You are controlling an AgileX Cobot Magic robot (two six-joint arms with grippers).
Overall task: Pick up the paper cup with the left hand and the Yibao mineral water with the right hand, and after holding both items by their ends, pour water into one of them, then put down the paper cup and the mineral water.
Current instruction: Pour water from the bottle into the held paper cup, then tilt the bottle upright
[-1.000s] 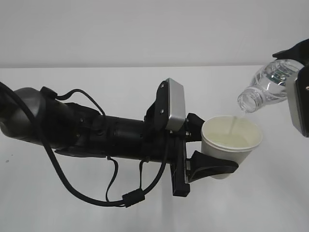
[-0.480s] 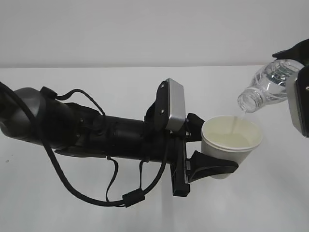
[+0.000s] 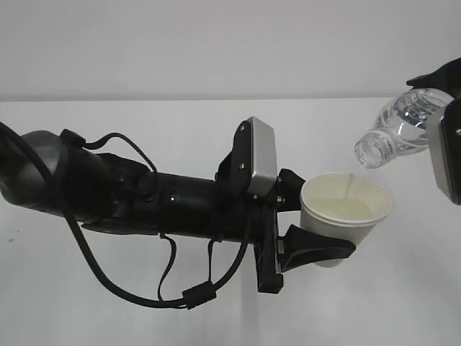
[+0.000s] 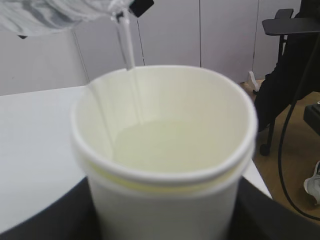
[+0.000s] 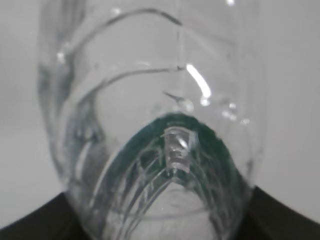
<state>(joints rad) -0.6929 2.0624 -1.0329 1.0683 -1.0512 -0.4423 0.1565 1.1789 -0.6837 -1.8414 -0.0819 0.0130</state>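
Beyond the white table, grey cabinets and dark chair

We see the bottle cut off at the exterior frame's right edge, its base hidden behind the right gripper; up close it blurs

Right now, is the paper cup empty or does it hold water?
It holds water: the paper cup shows a pool inside, well below the rim.

White table against a plain pale wall. Left wrist view: pale wall panels, black chair, dark cable hanging beside it, brown floor.
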